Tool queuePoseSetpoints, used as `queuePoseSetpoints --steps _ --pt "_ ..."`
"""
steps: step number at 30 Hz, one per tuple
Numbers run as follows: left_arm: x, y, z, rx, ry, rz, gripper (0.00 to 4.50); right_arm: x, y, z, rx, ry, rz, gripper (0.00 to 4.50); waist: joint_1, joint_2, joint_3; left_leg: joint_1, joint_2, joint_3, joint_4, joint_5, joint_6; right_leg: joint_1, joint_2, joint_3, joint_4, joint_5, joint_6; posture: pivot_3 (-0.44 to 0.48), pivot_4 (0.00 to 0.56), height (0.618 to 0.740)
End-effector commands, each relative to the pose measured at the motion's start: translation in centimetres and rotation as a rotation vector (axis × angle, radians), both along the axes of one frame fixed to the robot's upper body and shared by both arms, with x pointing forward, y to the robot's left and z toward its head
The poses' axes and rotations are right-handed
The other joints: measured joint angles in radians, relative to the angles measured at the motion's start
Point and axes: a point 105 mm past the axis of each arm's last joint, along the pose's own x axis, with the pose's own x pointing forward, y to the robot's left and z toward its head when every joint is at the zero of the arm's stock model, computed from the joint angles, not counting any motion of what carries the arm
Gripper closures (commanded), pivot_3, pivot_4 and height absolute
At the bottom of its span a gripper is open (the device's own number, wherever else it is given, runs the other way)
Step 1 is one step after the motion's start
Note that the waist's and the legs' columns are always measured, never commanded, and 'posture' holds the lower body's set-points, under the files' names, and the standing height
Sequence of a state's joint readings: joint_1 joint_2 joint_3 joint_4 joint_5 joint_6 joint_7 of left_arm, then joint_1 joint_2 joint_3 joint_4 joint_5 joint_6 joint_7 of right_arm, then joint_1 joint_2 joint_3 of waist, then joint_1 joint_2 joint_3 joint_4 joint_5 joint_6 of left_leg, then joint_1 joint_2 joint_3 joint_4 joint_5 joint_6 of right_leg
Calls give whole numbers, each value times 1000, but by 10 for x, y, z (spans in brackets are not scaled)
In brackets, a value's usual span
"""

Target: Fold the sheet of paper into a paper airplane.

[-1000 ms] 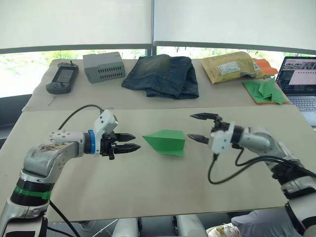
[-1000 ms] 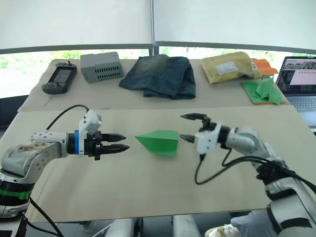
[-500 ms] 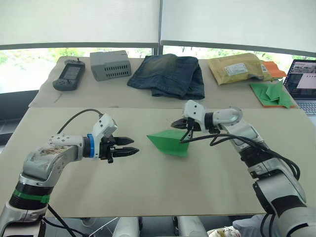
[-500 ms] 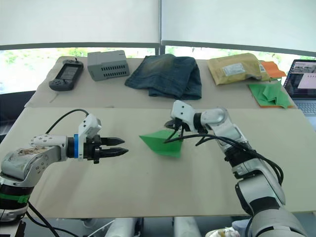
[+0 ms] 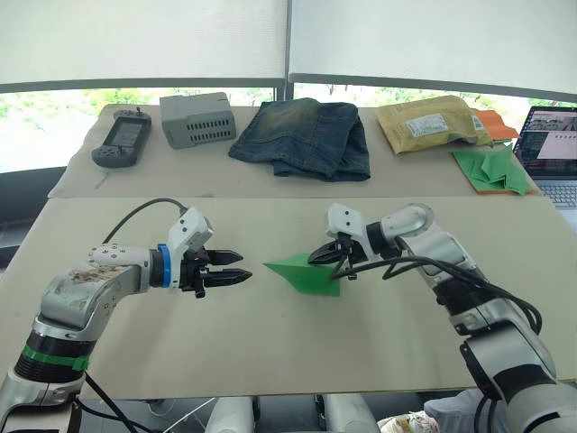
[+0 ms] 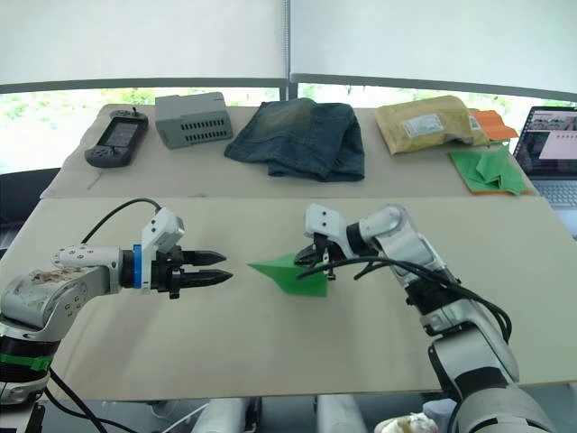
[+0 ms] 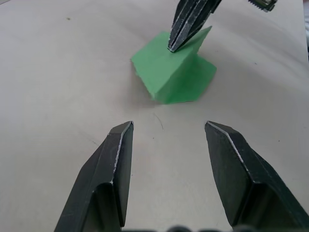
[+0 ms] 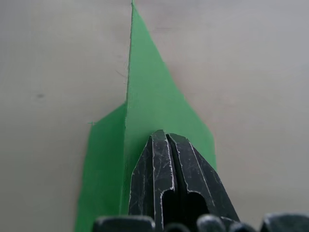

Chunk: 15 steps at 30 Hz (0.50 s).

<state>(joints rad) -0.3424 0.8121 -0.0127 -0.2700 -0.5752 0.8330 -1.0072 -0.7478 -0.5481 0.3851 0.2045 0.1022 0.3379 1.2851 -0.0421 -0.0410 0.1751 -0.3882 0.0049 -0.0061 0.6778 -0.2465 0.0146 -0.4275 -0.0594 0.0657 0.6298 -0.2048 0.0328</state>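
Paper airplane [image 5: 307,273], thin, light and easily crumpled, is found mid-desk, well back from the near edge. Left gripper [image 5: 236,270] is held apart just beside its nose. Right gripper [image 5: 321,256] is shut and empty, its tips on the upper flap beside the fold.
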Motion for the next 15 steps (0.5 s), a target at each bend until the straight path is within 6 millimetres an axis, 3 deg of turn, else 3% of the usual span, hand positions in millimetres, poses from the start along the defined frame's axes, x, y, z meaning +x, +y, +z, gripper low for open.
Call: queuePoseSetpoints --steps 1,7,15 --pt "2 -4 7 -3 -37 -25 2019 -12 2 10 37 0 13 4469 0 0 0 0 0 0 0 0 0 0 0 0 0 0 0 0 150 728" --pt "2 -8 6 -12 -30 -49 2019 -32 1 -7 40 33 -10 4469 1 0 0 0 0 3 0 0 0 0 0 0 0 0 0 0 150 728" --pt "-3 -32 2 -52 -17 -143 2019 -35 -7 -32 22 3 -108 4469 2 0 0 0 -2 6 1 0 0 0 0 0 0 0 1 0 150 728"
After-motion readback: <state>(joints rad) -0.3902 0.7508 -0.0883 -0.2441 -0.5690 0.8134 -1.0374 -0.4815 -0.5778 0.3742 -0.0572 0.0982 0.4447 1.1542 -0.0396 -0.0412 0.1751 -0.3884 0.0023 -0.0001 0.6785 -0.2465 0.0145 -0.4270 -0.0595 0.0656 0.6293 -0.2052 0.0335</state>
